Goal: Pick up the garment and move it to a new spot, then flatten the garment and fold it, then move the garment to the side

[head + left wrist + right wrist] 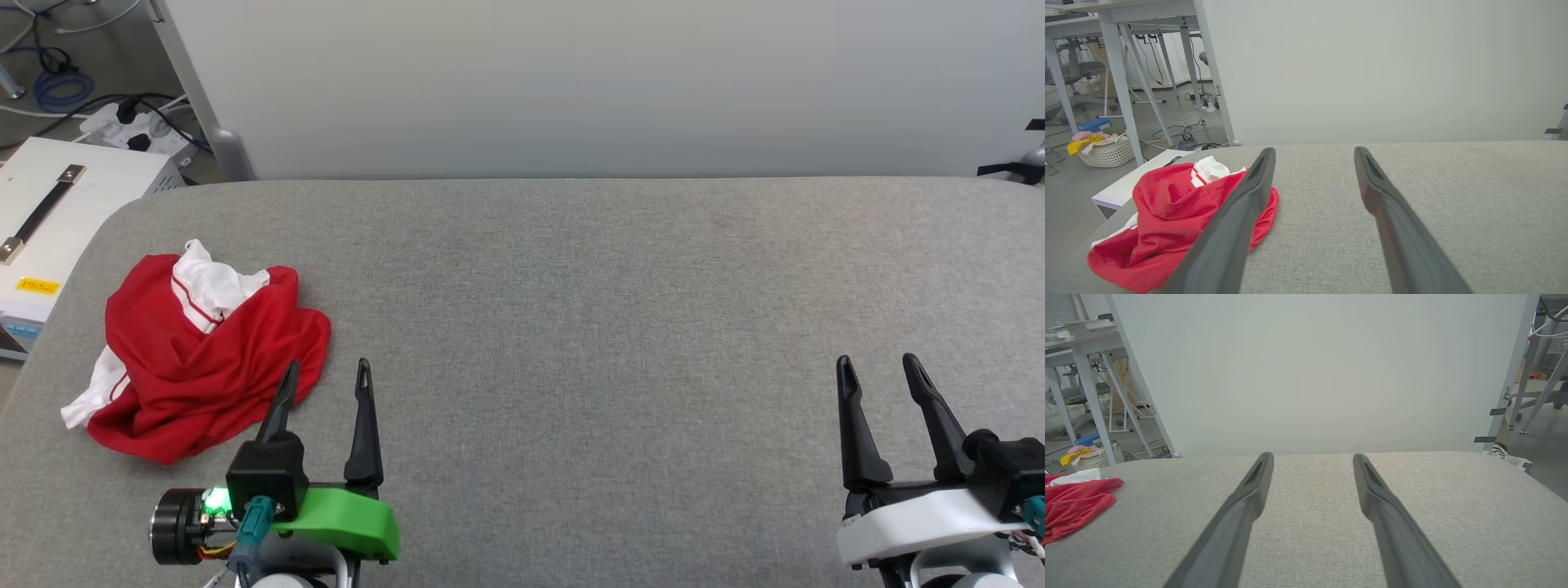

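Two long dark fingers of the left gripper (327,365), on a green mount, rise from the lower left of the head view, spread apart and holding nothing. The right gripper (878,360), on a white mount at the lower right, is likewise spread and empty. Both hover over a grey fabric-covered table (571,327) with rounded corners, backed by a plain pale wall panel (571,82). The garment (204,359), a red soft-fabric jersey with white, red-trimmed sleeves, lies crumpled near the table's left edge, well apart from the right gripper. The left gripper's outer finger overlaps its near hem; they do not touch. Beyond the left edge stand a white box with a black strap handle (49,212) and a white power strip (135,126). The left wrist view adds a white perforated basket (1106,153) of yellow and pink cloths beside white metal-legged desks (1120,81). The right wrist view shows the garment at its left margin.
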